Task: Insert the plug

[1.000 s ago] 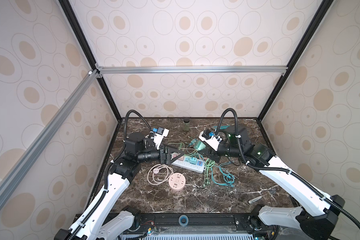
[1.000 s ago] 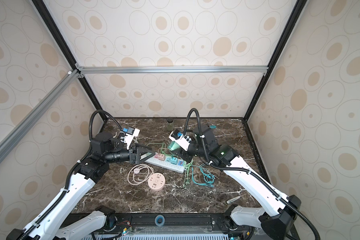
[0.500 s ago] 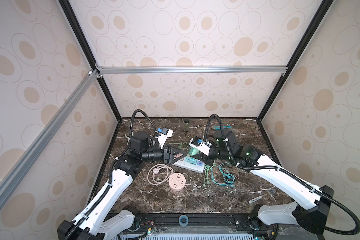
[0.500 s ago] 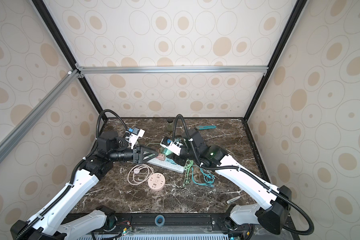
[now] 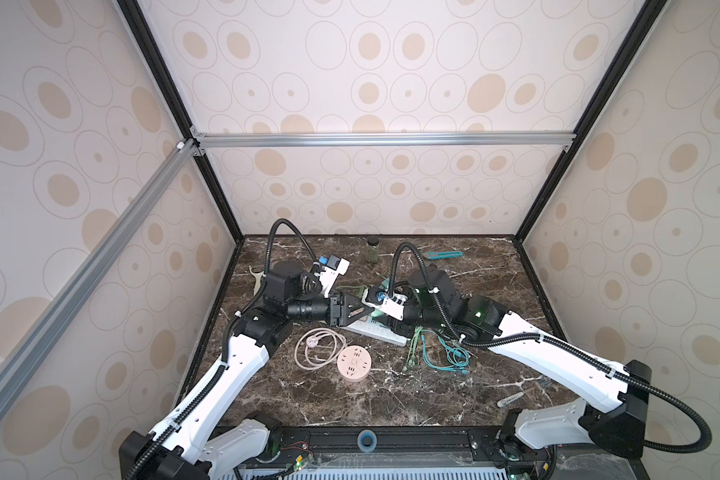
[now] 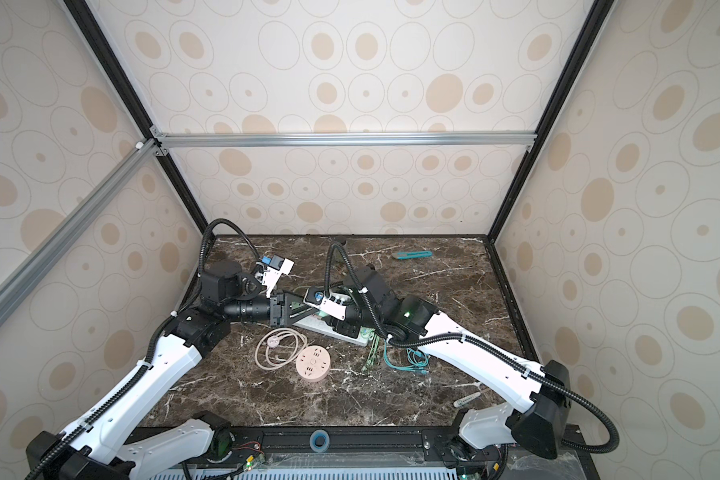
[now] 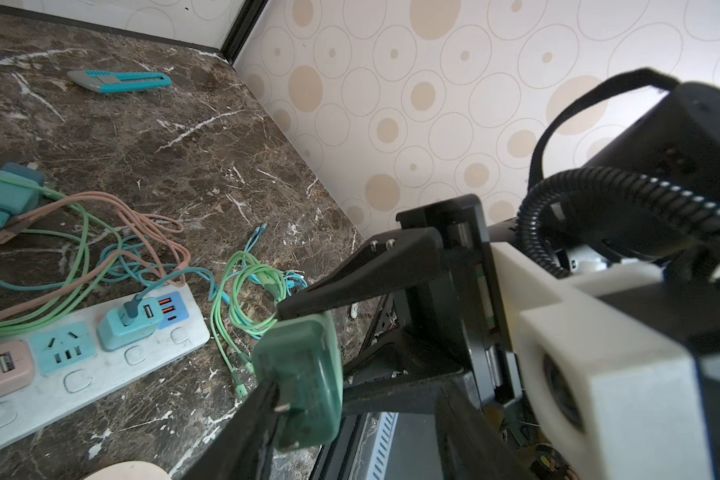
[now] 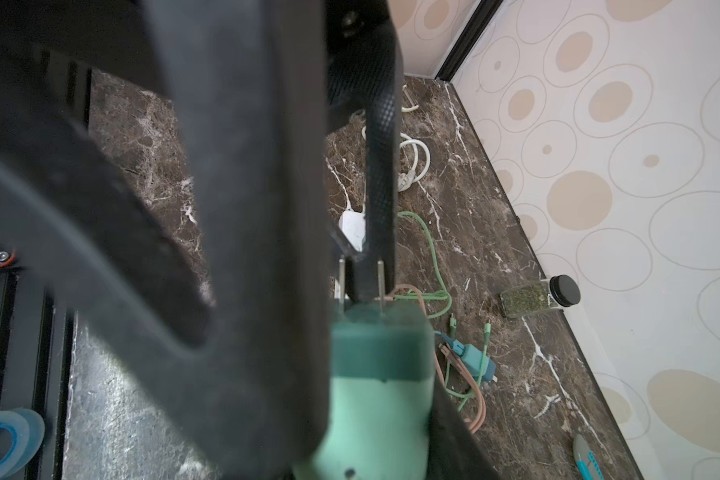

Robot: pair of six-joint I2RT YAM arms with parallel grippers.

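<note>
Here the right gripper [image 7: 308,349] clamps the green plug [image 8: 381,374] in the air over the middle of the table [image 5: 391,395], prongs bared, probably to hand it over. The left gripper [image 5: 356,312] is part open near its prong end, not yet closed on it. The power strip [image 7: 100,357] lies below.

Both top views looked steeply down from high above the front edge, facing the back wall [image 5: 371,195], far enough off to take in the whole tabletop [image 5: 391,399]; they shared nearly the same scene. The left wrist view sat low and close, looking across the power strip [image 7: 80,374] toward the utility knife [image 7: 119,80]. The right wrist view, nearer still, looked toward the back edge, where the spice jar [image 8: 533,299] stood. Both wrist views shared the green plug [image 7: 300,374] and the knife.
</note>
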